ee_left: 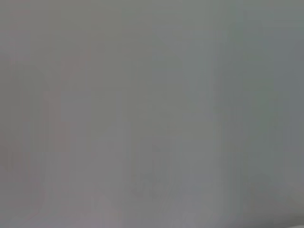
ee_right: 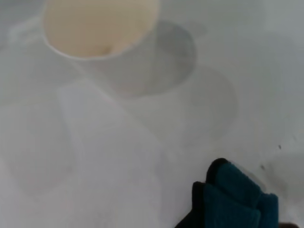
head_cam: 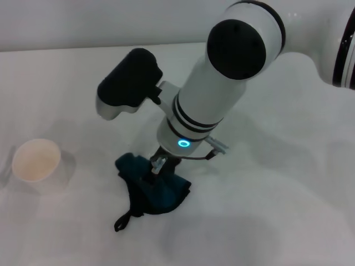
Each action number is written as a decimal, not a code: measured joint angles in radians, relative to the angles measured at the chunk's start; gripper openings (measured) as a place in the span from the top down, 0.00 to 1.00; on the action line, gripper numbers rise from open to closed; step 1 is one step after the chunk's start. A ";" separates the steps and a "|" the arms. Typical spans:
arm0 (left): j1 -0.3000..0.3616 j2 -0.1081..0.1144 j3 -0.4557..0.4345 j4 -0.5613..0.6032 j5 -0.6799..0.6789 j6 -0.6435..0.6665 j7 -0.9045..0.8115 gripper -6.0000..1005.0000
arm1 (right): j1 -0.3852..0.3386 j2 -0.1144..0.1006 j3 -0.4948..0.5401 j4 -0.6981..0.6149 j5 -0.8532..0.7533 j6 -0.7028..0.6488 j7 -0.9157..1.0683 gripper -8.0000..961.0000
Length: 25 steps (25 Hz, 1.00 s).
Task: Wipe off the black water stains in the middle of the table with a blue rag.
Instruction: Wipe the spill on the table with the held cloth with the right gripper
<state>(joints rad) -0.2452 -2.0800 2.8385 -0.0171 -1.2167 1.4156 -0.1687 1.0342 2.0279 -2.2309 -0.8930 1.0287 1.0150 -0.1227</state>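
Observation:
The blue rag (head_cam: 158, 191) lies bunched on the white table (head_cam: 266, 210) near the middle, its black loop strap (head_cam: 124, 218) trailing toward the front. My right gripper (head_cam: 160, 164) reaches down from the right arm into the top of the rag and is shut on it, pressing it to the table. A corner of the rag shows in the right wrist view (ee_right: 232, 202). Small black water stains are visible on the table beside the rag. My left gripper is out of view; the left wrist view shows only plain grey.
A white paper cup (head_cam: 36, 160) stands upright on the table to the left of the rag; it also shows in the right wrist view (ee_right: 95, 28). The right arm's forearm (head_cam: 211, 94) hangs over the table's middle.

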 joint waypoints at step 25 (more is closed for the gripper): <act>-0.016 0.002 -0.004 0.000 -0.003 -0.035 0.025 0.13 | 0.046 0.000 0.010 0.133 -0.123 -0.027 0.074 0.90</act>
<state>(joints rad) -0.2610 -2.0784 2.8343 -0.0169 -1.2196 1.3805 -0.1438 1.0803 2.0280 -2.2205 -0.7605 0.9056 0.9882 -0.0486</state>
